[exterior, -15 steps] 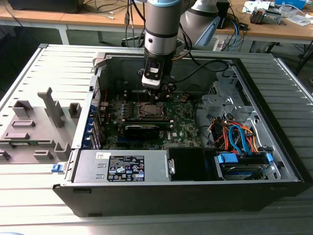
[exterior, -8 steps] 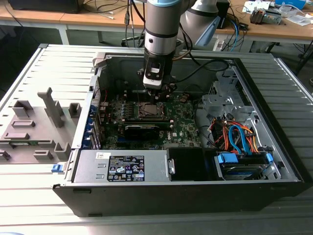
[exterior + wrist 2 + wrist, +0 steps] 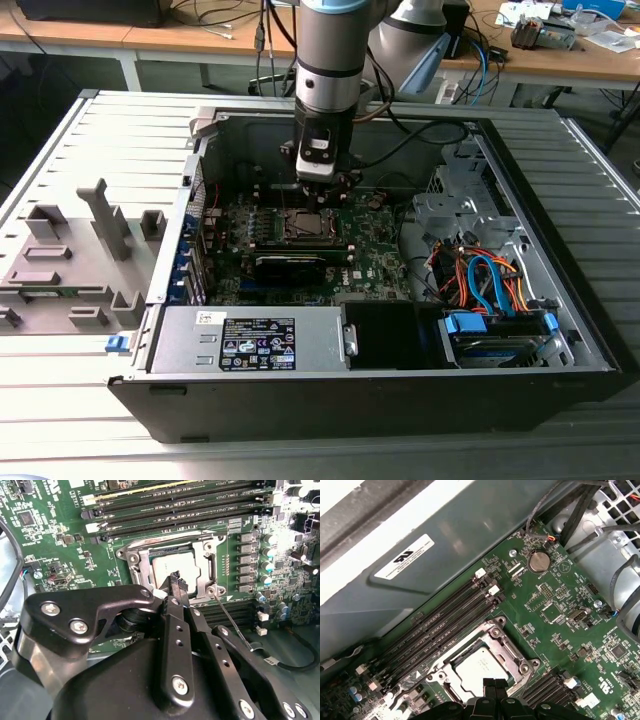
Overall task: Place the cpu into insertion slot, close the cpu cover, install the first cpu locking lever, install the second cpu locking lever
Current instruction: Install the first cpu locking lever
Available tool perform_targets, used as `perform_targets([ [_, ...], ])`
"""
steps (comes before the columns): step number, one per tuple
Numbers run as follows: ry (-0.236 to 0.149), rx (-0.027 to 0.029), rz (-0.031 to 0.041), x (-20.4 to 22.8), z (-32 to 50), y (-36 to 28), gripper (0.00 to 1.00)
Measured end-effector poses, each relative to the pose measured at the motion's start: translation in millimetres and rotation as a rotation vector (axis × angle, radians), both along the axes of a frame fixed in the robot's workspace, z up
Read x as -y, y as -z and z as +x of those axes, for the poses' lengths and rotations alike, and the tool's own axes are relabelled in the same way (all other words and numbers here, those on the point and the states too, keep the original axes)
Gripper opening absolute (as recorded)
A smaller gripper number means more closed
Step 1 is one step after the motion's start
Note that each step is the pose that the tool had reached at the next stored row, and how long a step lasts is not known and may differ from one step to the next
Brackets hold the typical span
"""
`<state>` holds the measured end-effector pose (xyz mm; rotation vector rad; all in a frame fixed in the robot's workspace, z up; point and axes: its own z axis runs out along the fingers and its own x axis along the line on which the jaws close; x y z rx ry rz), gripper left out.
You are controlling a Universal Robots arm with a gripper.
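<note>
The cpu (image 3: 172,566) (image 3: 479,669), a silvery square chip, lies in the insertion slot (image 3: 300,226) on the green motherboard. The cpu cover (image 3: 206,560) (image 3: 496,636), a silvery frame, lies flat around the chip. A thin locking lever (image 3: 231,617) (image 3: 526,681) sticks out from one socket corner; I cannot tell whether it is latched. My gripper (image 3: 176,579) (image 3: 494,684) (image 3: 322,185) hangs just above the socket's edge, its black fingers pressed together with nothing between them. Its tips hide part of the chip.
The motherboard sits inside an open computer case (image 3: 400,385) on a slatted table. Memory slots (image 3: 445,625) run beside the socket. Bundled cables (image 3: 480,280) and a drive cage (image 3: 455,205) crowd the exterior view's right. Grey fixtures (image 3: 70,260) stand outside at its left.
</note>
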<state>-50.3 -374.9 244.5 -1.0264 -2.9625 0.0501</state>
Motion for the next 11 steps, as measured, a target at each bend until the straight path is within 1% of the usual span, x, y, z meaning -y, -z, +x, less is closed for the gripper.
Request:
perform_targets([
  [3,-0.013,-0.0001,0.0,0.0,0.0,0.0,0.11],
  [7,-0.044,0.0,0.0,0.0,0.0,0.0,0.11],
  [11,-0.063,0.0,0.0,0.0,0.0,0.0,0.11],
])
